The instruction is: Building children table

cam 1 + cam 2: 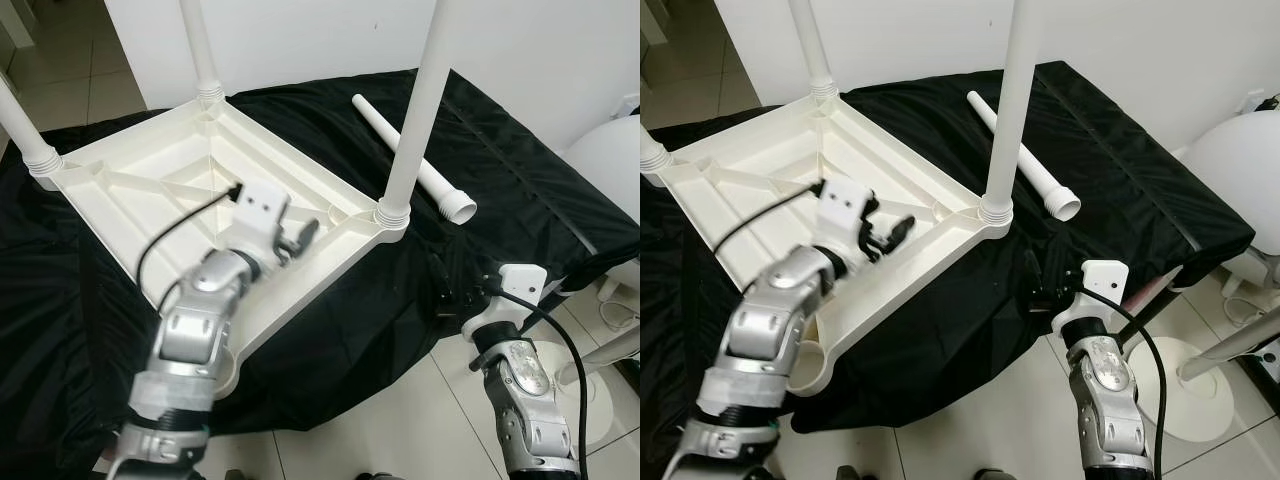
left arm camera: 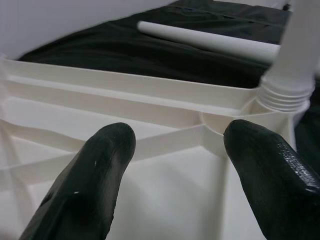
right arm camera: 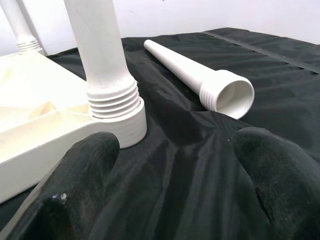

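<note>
A white plastic table (image 1: 150, 190) lies upside down on a black cloth (image 1: 520, 170). Three legs stand screwed into its corners: one at the back (image 1: 200, 50), one at the left (image 1: 20, 125) and one at the right (image 1: 415, 110). The near corner socket (image 1: 810, 372) holds no leg. A loose white leg (image 1: 410, 150) lies on the cloth behind the right corner, its threaded open end (image 3: 227, 95) facing me. My left gripper (image 1: 303, 233) hovers open over the table's ribbed underside, pointing at the right corner (image 2: 280, 95). My right gripper (image 1: 1040, 285) is open, low at the cloth's front edge.
A white wall stands close behind the cloth. At the right are a rounded white object (image 1: 610, 160) and a white round base (image 1: 1190, 395) on the tiled floor (image 1: 380, 430). The cloth hangs over the front edge toward the floor.
</note>
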Available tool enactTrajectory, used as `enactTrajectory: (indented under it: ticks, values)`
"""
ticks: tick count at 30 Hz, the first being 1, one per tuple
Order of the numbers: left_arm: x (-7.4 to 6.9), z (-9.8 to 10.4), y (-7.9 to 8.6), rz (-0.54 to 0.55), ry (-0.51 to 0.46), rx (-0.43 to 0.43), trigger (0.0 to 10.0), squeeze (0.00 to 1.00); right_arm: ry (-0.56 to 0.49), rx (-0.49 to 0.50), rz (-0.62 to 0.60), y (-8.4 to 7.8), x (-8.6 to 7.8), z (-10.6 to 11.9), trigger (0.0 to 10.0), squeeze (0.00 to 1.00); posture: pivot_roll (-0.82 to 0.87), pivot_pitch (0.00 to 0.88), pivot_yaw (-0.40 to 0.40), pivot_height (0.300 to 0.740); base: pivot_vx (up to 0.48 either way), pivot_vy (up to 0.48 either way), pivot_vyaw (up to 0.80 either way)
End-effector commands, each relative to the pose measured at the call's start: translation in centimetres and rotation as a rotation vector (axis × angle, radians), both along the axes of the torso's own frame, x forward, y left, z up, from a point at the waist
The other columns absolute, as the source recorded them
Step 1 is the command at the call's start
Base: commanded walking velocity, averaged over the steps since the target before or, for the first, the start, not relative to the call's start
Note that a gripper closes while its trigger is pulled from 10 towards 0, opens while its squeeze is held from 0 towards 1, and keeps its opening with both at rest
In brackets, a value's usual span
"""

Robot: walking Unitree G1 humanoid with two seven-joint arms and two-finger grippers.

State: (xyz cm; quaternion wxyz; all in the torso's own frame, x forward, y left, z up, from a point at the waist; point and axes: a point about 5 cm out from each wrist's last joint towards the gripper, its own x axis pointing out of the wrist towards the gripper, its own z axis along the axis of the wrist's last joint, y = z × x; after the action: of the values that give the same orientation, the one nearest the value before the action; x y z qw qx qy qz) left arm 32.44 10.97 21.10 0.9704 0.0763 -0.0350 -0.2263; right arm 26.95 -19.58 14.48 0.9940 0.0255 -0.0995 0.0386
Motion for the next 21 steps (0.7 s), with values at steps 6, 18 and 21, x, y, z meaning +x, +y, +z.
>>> enactTrajectory:
  ticks: [6, 18, 21]
  values:
    - [1.9, 0.3, 3.4, 0.057, -0.021, 0.076, 10.0, 0.00, -0.023, -0.015, -0.038, 0.3, 0.9, 0.4, 10.0, 0.00, -0.06, 0.104, 0.058, 0.740, 0.000, 0.000, 0.00]
    - [1.7, 0.7, 9.3, 0.025, -0.043, 0.364, 10.0, 0.00, -0.017, -0.095, -0.188, 0.5, 5.8, 2.8, 10.0, 0.00, -0.04, 0.107, 0.042, 0.740, 0.000, 0.000, 0.00]
    - [1.7, 0.8, 10.5, 0.057, -0.037, 0.426, 10.0, 0.00, -0.022, -0.096, -0.176, 0.7, 6.0, 2.9, 10.0, 0.00, -0.03, 0.109, 0.033, 0.740, 0.000, 0.000, 0.00]
